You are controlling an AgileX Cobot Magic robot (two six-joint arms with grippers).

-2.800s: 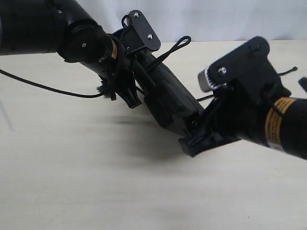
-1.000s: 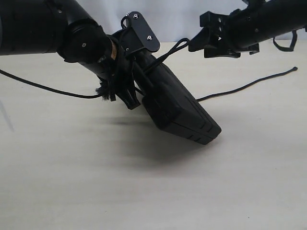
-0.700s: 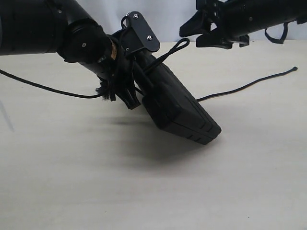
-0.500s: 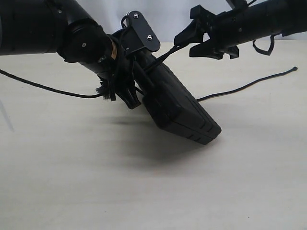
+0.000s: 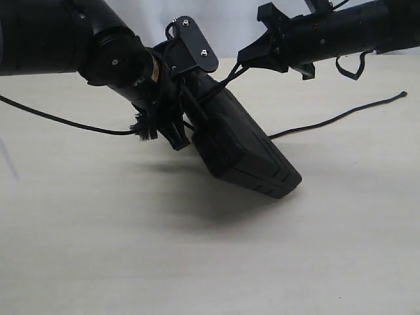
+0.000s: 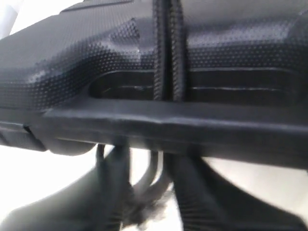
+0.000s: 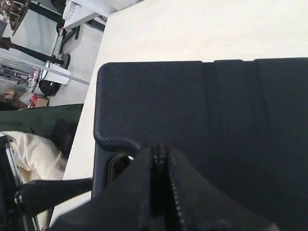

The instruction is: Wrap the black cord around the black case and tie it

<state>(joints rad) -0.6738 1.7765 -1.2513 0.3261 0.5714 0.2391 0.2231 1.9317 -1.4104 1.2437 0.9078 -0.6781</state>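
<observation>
Cord loop (image 5: pixel 231 74) in right gripper (image 5: pixel 245 56)

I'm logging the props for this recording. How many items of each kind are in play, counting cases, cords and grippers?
black case: 1
black cord: 1
grippers: 2 (left gripper, right gripper)
Total: 4
</observation>
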